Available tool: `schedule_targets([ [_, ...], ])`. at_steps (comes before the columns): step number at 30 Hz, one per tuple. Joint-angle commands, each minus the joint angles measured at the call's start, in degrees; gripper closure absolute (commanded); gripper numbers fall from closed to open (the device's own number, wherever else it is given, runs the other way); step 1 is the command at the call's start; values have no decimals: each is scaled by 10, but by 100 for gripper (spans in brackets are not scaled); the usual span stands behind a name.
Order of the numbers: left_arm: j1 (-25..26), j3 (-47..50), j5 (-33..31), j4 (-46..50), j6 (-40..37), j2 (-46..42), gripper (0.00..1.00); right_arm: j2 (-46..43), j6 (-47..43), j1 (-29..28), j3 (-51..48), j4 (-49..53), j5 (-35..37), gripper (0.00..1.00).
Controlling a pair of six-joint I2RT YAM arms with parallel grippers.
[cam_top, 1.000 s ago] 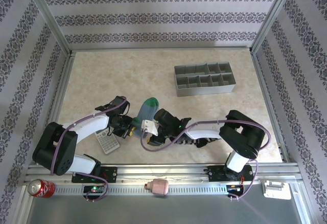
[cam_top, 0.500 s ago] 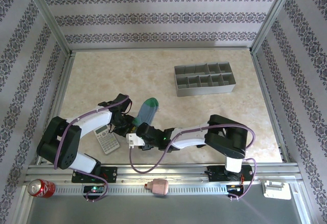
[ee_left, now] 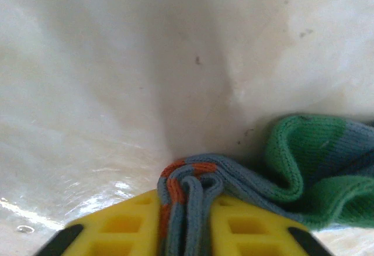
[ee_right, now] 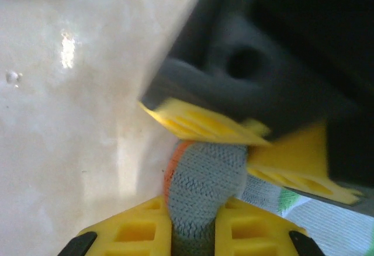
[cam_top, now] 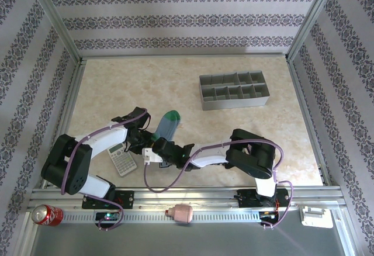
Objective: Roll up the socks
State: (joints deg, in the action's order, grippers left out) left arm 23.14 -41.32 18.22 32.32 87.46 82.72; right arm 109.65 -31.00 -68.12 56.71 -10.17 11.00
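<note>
Reaching further left than a second ago, the right arm (cam_top: 210,154) now lies low across the near part of the surface (cam_top: 248,126). The right jaws have closed in to meet the left jaws, and the elbow has drawn in from the right edge. The left arm (cam_top: 99,139) has shifted only slightly.

The blue-grey sock (cam_top: 166,126) lies left of centre on the surface, its green toe (cam_top: 172,116) pointing away from the arm bases and its near end gathered up where the two sets of jaws meet. In the left wrist view the left jaws are clenched on a fold of this sock, orange-striped knit squeezed between the yellow fingers (ee_left: 117,232), with the green heel bunched just to the right. In the right wrist view the right jaws are clenched on another grey, orange-edged fold between their own fingers (ee_right: 134,232), the left jaws touching the same fabric just beyond.

A grey calculator (cam_top: 123,158) lies just beside the jaws on the left. A grey divided tray (cam_top: 234,90) stands well apart, toward the far right.
</note>
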Motion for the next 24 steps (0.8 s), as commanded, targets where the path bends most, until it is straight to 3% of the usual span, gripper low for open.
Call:
schedule_targets([
  [1,-6,16,-10,34,18,-38,62,14,69,44,-23,98,-79,100],
  [5,-23,18,-40,18,16,-81,33,16,104,72,-26,110,-158,100],
  [9,-47,43,-67,-26,15,-128,20,23,134,95,-25,119,-212,100],
  [13,-60,70,-70,-80,7,-159,23,33,155,119,-14,137,-274,100],
  [21,-55,127,-17,-205,-6,-184,45,79,237,187,33,179,-403,100],
  [24,-50,151,5,-270,-6,-189,45,105,261,209,63,216,-448,100],
])
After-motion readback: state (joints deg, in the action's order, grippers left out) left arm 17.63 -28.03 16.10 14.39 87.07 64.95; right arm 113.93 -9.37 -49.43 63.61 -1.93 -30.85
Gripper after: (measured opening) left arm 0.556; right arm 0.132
